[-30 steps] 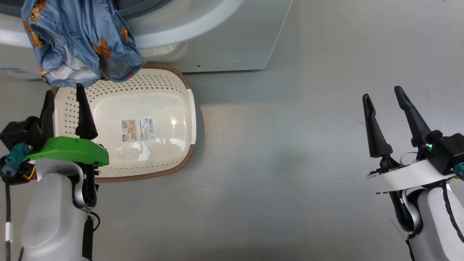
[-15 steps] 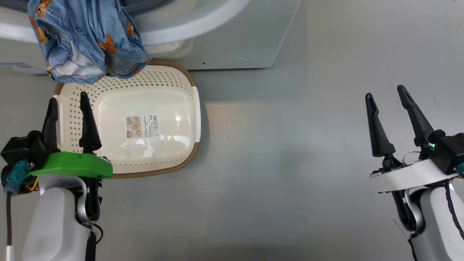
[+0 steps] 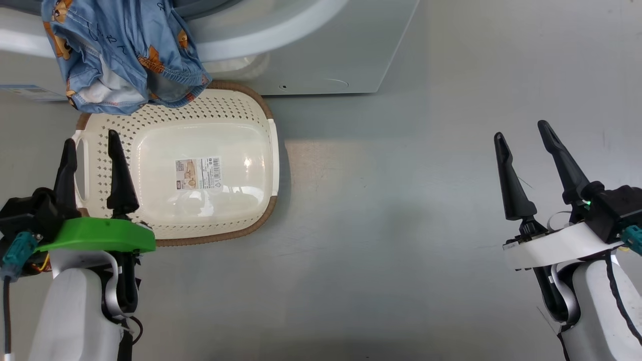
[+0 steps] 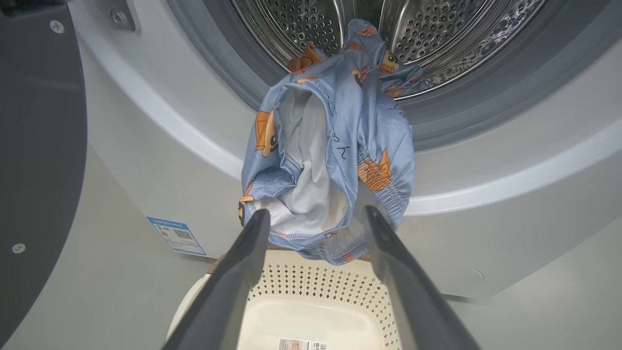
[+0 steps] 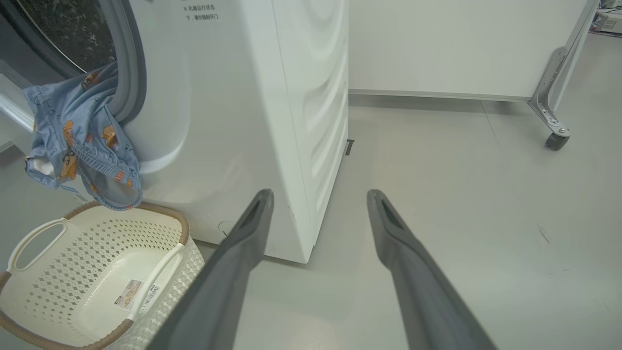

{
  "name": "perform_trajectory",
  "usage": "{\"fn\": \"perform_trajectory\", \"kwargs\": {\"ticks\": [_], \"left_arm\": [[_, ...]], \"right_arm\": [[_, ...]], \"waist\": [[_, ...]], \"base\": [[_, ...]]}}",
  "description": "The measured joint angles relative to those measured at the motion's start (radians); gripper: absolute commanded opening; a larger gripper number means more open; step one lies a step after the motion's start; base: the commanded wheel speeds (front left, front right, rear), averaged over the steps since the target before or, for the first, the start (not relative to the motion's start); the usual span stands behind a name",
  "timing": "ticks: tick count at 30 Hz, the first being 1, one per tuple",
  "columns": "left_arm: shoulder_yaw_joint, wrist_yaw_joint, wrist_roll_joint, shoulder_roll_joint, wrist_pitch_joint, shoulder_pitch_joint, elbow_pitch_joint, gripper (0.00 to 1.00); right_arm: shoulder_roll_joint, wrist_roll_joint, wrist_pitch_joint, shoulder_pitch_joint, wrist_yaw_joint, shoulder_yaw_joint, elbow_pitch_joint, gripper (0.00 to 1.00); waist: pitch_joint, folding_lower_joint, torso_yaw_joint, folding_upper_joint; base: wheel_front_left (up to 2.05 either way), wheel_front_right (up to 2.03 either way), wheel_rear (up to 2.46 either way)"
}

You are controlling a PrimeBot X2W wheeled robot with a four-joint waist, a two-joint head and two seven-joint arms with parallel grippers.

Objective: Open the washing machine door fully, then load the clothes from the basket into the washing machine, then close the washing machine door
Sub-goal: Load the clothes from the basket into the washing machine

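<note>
Clothes [image 4: 335,146] — blue printed garment, draped over drum lip of washing machine [image 4: 486,160], hanging above basket [image 3: 225,113]. Soft, light, limp; probably best pinched at dangling hem. Left gripper [image 3: 90,138], right gripper [image 3: 521,129] — wide apart, holding nothing.

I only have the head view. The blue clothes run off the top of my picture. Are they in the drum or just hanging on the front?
Observer: Partly in. In the left wrist view the top end of the clothes lies over the grey gasket into the steel drum; the rest hangs outside.
Operator: Is anything blocking the way in?
Observer: No. A dark panel with screws, seemingly the washing machine door, stands swung aside at that view's left.
Operator: And further to my right?
Observer: In the right wrist view, beyond the washing machine, a white panel stands on a castor wheel.
</note>
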Motion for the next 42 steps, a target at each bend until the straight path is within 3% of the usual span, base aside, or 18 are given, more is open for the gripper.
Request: {"fn": "perform_trajectory", "kwargs": {"ticks": [24,42], "left_arm": [[0.069,0.005,-0.064,0.048,0.096,-0.048,0.01,1.0],[0.117,0.014,-0.092,0.111,0.134,-0.202,0.131,1.0]], "right_arm": [[0.033,0.0,0.0,-0.015,0.0,0.019,-0.001,1.0],[0.035,0.0,0.0,-0.023,0.0,0.021,-0.014,1.0]], "waist": [[0.028,0.0,-0.158,0.0],[0.087,0.0,-0.203,0.0]], "base": [[0.0,0.0,0.0],[0.0,0.0,0.0]]}}
